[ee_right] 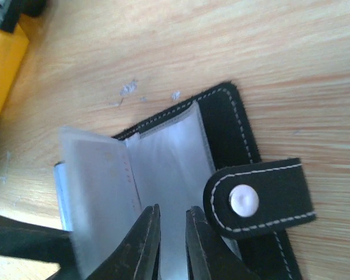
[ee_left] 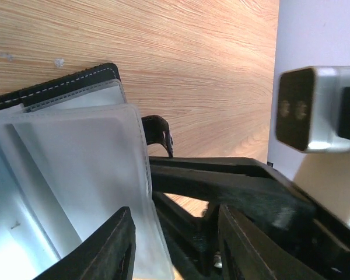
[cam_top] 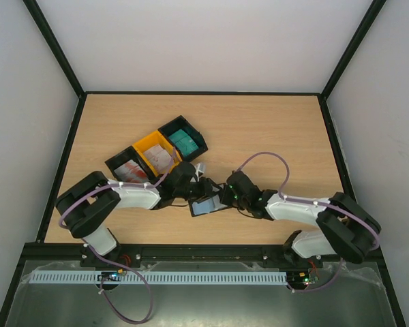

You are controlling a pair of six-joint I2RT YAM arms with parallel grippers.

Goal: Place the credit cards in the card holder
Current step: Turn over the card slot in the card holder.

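- The card holder (cam_top: 206,206) lies open on the wooden table (cam_top: 273,136), near the front edge, between the two grippers.
- Its clear sleeves (ee_left: 76,169) are fanned out from the black stitched cover. From the right wrist view one sleeve stands up and shows some faint red print.
- The closing strap (ee_right: 268,201) with a pale snap button (ee_right: 244,200) lies across the cover, just beside the right fingers.
- The left gripper (ee_left: 175,233) has its fingers about half apart. The edge of a sleeve hangs in the gap and lies against one finger only, so nothing is clamped.
- The right gripper (ee_right: 172,221) has its fingers almost together, with only a thin gap. They are over the sleeves, but I cannot tell if they pinch one.
- Three bins stand in a slanted row behind the grippers, touching each other.
- The teal credit cards (cam_top: 185,141) are in the far black bin (cam_top: 199,139).
- The grey-white credit cards (cam_top: 165,157) are in the yellow bin (cam_top: 147,146), in the middle.
- The red-and-white credit cards (cam_top: 131,170) are in the near black bin (cam_top: 114,165).
- No card is in either gripper.
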